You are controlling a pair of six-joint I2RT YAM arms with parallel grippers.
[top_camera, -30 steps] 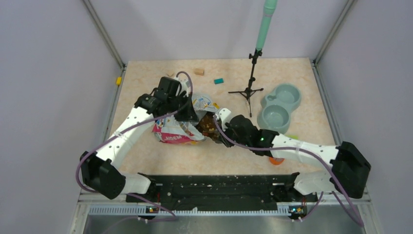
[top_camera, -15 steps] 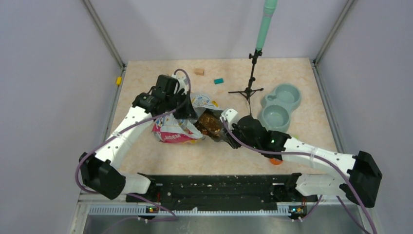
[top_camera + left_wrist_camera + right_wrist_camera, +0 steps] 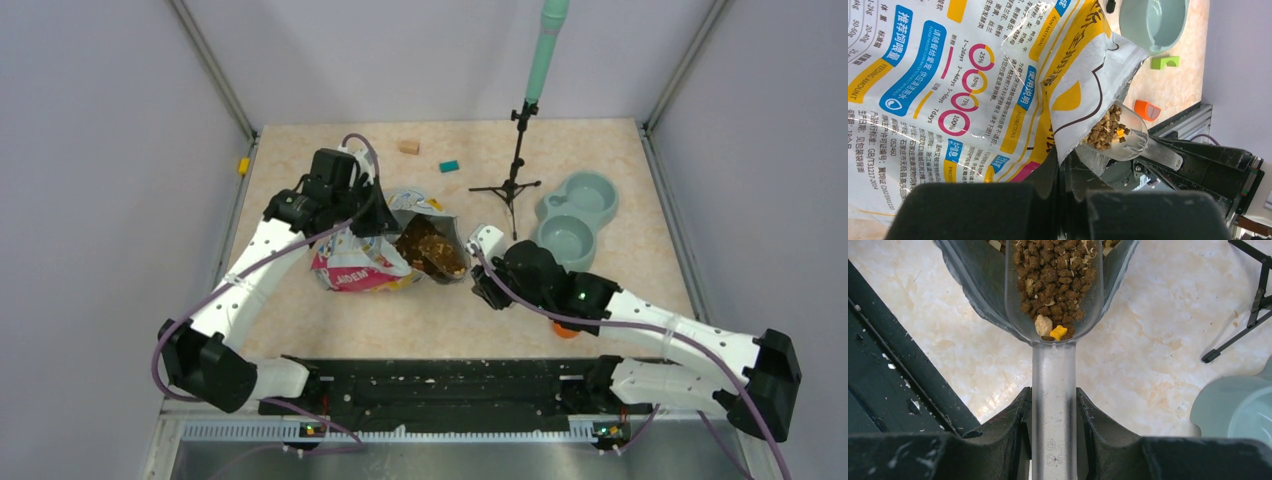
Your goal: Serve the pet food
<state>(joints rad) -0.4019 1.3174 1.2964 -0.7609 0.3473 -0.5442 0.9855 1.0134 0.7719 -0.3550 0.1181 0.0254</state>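
The crinkly yellow-white-pink bag [image 3: 365, 262] lies open on the table, its mouth facing right. My left gripper [image 3: 372, 222] is shut on the bag's top edge [image 3: 1063, 145], holding the mouth up. My right gripper [image 3: 482, 282] is shut on the handle of a clear plastic scoop [image 3: 1054, 390]. The scoop's bowl [image 3: 437, 254] is full of brown kibble [image 3: 1053, 275] and sits at the bag's mouth. It also shows in the left wrist view [image 3: 1110, 132]. The green double pet bowl [image 3: 574, 218] stands to the right, with no kibble in it.
A black tripod stand [image 3: 512, 185] with a green pole stands between the bag and the bowl. A tan block [image 3: 408, 147] and a teal block [image 3: 449, 166] lie at the back. An orange piece [image 3: 567, 330] and a green piece [image 3: 1165, 62] lie near my right arm.
My right gripper has drawn back to the right, pulling the filled scoop out toward the bag's mouth. My left gripper has shifted slightly back and left, still holding the bag.
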